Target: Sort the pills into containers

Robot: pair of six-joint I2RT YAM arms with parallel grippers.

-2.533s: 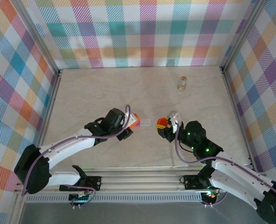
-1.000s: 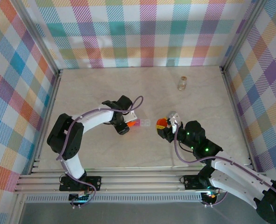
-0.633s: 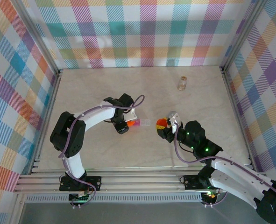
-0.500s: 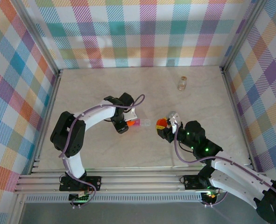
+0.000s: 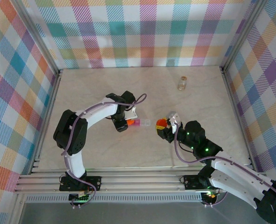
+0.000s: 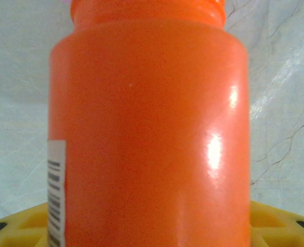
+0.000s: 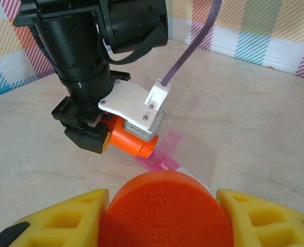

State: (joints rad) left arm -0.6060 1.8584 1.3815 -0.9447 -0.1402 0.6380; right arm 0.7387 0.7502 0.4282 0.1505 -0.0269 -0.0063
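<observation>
Top view first: the left gripper (image 5: 125,123) is clamped across a smooth cylindrical orange plastic pill bottle (image 5: 130,122), tipped on its side, neck towards the small flat pink plastic pill box (image 5: 141,122) with its clear part, which lies mid-table on the pale marble-look tabletop (image 5: 91,88). Just right of the box, the right gripper (image 5: 162,125) pinches a round orange plastic cap (image 5: 160,122). A small clear glass vial (image 5: 182,83) stands well apart at the back.

Left wrist: glossy orange wall, bright highlights, a printed label strip (image 6: 56,195), yellow foam pads (image 6: 278,226) below. Slick, stiff and light, I'd judge, so grip the body.

Right wrist: the cap's flat top sits between latticed yellow pads. Beyond, the bottle's neck hangs right at the box; whether they touch I cannot tell. That thin box looks light and likely to skate if nudged, so take it by its long sides
</observation>
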